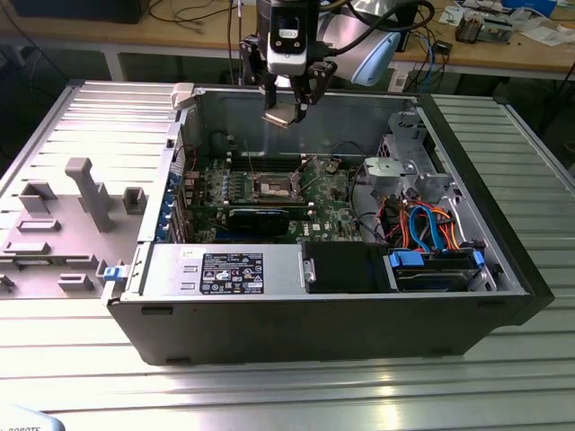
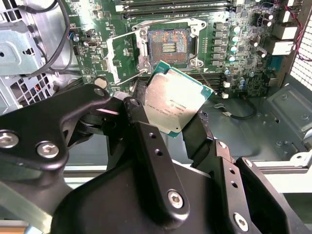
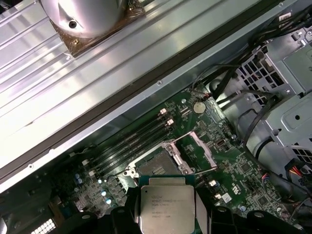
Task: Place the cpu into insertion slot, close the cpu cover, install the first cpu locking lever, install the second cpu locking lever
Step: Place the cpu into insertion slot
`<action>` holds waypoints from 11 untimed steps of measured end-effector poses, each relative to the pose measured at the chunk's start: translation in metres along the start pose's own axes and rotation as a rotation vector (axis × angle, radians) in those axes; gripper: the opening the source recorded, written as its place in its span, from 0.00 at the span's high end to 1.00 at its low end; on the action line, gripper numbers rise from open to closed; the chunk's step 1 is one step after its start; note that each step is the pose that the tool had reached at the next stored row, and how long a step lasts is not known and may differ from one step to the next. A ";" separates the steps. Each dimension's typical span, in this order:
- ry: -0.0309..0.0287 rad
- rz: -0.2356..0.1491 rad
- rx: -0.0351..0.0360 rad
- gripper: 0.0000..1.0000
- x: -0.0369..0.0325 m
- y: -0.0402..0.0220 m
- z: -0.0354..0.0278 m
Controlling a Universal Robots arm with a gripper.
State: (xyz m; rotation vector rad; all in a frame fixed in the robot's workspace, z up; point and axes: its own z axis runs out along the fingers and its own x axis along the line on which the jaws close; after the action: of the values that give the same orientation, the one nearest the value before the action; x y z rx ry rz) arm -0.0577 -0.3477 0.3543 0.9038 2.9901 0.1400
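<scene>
My gripper (image 1: 286,109) hangs above the open computer case, shut on the cpu (image 1: 280,118), a flat silver-grey square chip. In the second wrist view the cpu (image 2: 175,102) (image 3: 168,208) sits tilted between the black fingers (image 2: 139,117), held by its edges. On the green board below lies the insertion slot (image 1: 272,187) (image 2: 168,45) (image 3: 157,167), its dark centre bare. The cpu cover (image 2: 117,56) (image 3: 199,150) is swung open to one side of the slot. The cpu is well above the slot and touches nothing else.
A black card (image 1: 260,218) lies in front of the slot. Memory slots (image 3: 131,139) run behind it. A drive cage with orange and blue cables (image 1: 422,211) fills the exterior view's right. A grey fixture plate (image 1: 63,224) lies left of the case.
</scene>
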 end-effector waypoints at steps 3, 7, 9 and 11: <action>-0.0008 0.009 -0.0001 0.46 0.0000 0.0000 0.0001; -0.0017 0.019 -0.0002 0.46 0.0000 0.0000 0.0003; -0.0024 0.027 -0.0004 0.46 0.0000 0.0000 0.0005; -0.0034 0.038 -0.0005 0.46 0.0000 -0.0001 0.0006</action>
State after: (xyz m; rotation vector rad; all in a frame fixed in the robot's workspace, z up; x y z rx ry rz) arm -0.0577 -0.3477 0.3537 0.9596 2.9709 0.1396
